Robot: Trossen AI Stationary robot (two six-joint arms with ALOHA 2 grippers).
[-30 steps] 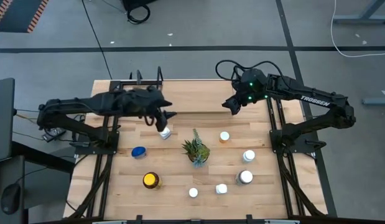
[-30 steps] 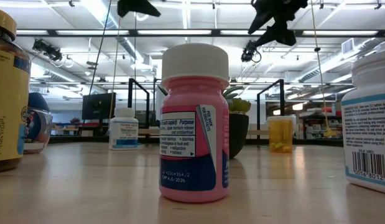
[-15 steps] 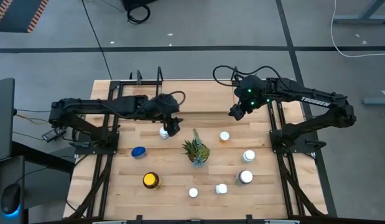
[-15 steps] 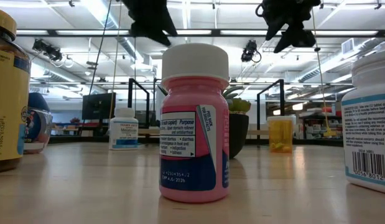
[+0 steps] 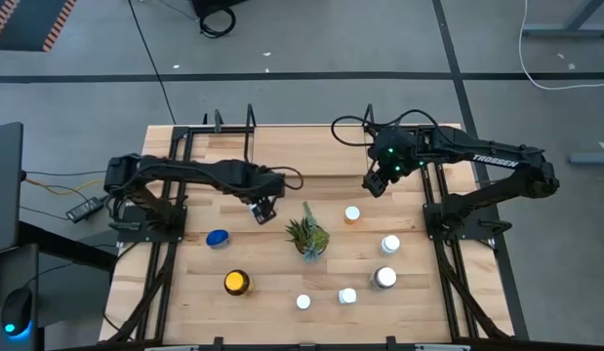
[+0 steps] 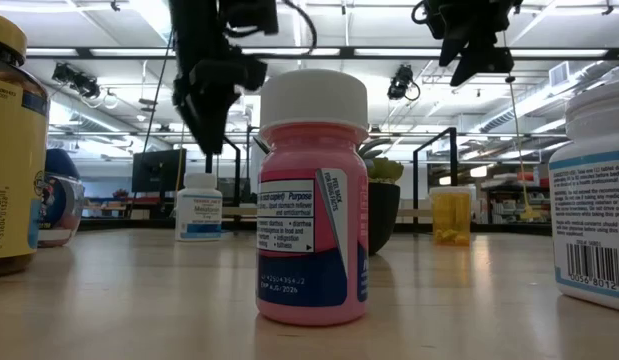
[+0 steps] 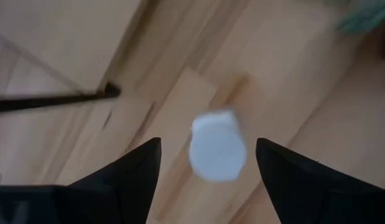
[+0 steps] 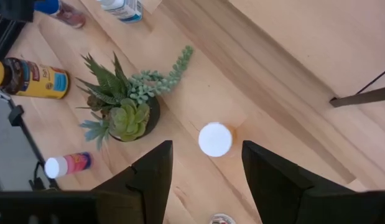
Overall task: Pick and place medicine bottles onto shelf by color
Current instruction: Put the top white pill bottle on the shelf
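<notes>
A white-capped bottle (image 7: pixel 217 146) stands upright on the table (image 5: pixel 272 292), near the front edge of the shelf (image 5: pixel 302 151) and just left of the small green plant (image 5: pixel 307 235). The left pincer (image 5: pixel 263 206) hangs directly over it, fingers (image 7: pixel 127 180) spread wide on either side of the cap and not touching it, holding nothing. In the low view the same bottle (image 6: pixel 199 207) stands far back, with the left arm coming down above it.

The orange bottle (image 5: pixel 352 214) with a white cap (image 8: pixel 215 139) stands to the right of the plant. The right pincer (image 5: pixel 374 183) hovers above the table just beyond it, near the shelf's edge, its fingers (image 8: pixel 152 168) also wide apart and empty.

Farther toward the near side of the table stand the other bottles: a blue one (image 5: pixel 218 238) on the left, a dark jar with a yellow lid (image 5: pixel 237 283), a pink bottle with a white cap (image 6: pixel 313 200) that fills the middle of the low view, and several white-capped ones on the right (image 5: pixel 390 244). The shelf's wood top is bare, with black wire uprights (image 5: pixel 233 125) at its ends.
</notes>
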